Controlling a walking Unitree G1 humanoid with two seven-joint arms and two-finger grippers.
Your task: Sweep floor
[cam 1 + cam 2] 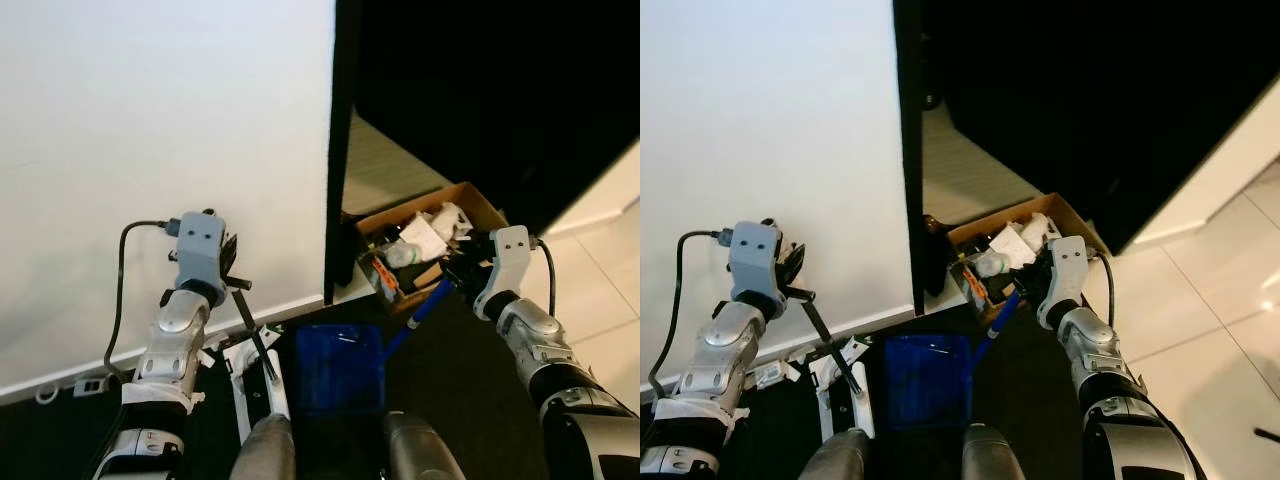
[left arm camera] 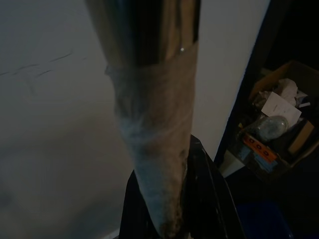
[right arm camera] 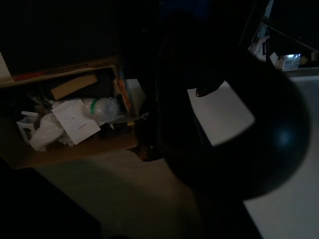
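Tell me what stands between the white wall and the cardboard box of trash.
A dark vertical panel edge stands between the white wall and the cardboard box, seen in both eye views.

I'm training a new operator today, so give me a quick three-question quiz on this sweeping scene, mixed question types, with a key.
1. True or false: the cardboard box is empty.
2. What colour is the dustpan? A) red B) blue C) green
3. Which gripper is on the dustpan's handle?

Key
1. False: it holds paper, packaging and other rubbish.
2. B.
3. The right gripper, beside the box; the left gripper holds a dark broom pole near the white wall.
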